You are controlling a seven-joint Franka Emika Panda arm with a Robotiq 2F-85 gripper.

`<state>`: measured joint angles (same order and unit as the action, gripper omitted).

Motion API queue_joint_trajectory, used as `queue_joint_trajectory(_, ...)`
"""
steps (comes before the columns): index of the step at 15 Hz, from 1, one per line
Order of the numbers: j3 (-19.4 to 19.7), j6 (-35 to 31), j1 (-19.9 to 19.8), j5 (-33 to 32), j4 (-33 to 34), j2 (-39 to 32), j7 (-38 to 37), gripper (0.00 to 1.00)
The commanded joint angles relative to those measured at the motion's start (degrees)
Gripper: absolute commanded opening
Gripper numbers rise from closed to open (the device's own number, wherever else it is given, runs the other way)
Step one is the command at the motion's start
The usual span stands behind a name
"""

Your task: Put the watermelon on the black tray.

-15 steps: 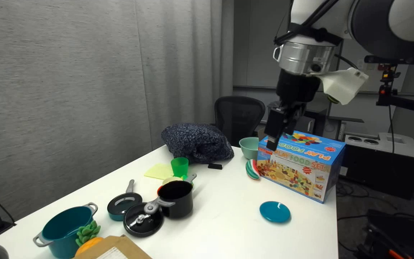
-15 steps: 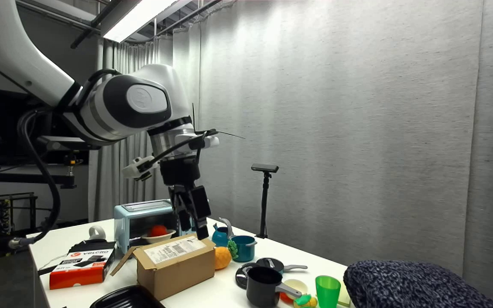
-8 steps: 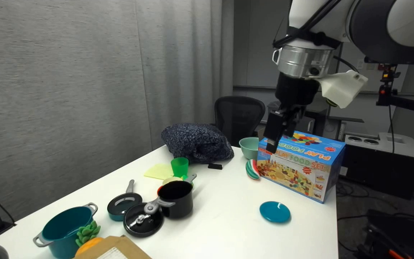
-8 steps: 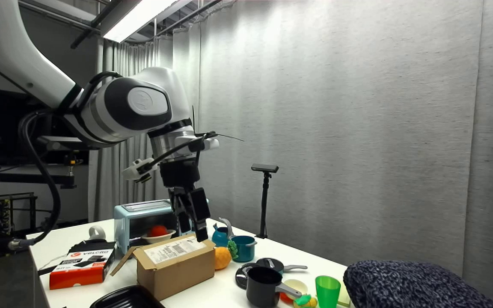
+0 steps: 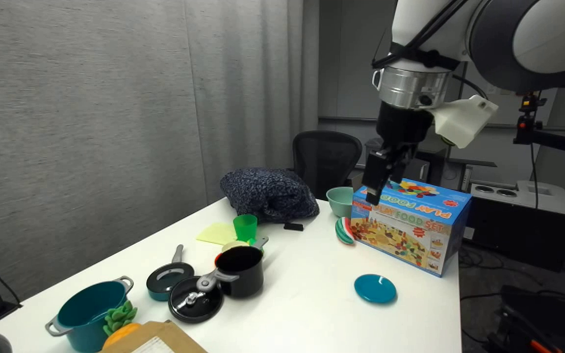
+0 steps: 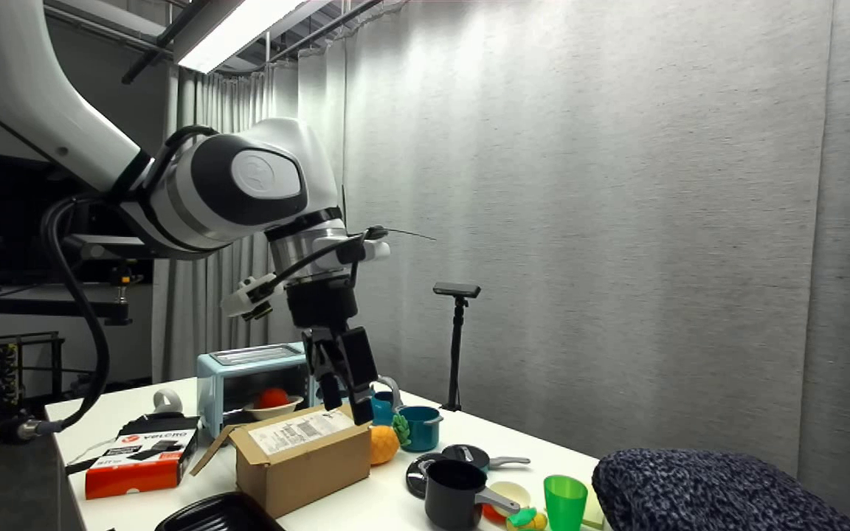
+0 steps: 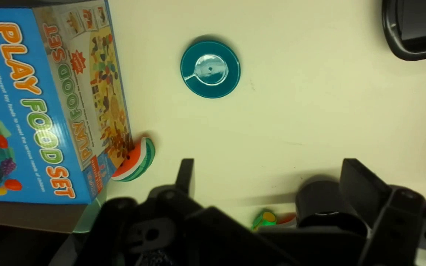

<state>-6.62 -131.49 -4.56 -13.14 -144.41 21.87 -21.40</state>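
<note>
Much tabletop (image 7: 272, 114) between watermelon (image 7: 136, 163) and tray (image 7: 415, 51)

Black tray (image 7: 423, 27) — cut off by wrist view's edge.

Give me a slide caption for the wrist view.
Gripper open and empty, toy watermelon beside the play food box, black tray partly in frame.

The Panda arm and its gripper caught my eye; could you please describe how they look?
The Panda arm is white and rounded, with a dark panel around a pale oval cap bearing a faint emblem. Beyond its silver collar, the two-fingered gripper is black and angular. Black cables and a white bracket are attached.
</note>
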Motion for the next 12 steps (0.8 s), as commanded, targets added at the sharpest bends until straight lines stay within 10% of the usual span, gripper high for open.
queue_joint_trajectory(1, 1.76, -0.84, -2.06, -1.77, 2.71, -4.56, 0.73, 1.0)
queue_joint_trajectory(12, 7.22, -4.62, -1.37, 1.44, 7.93, -13.95, 1.21, 1.0)
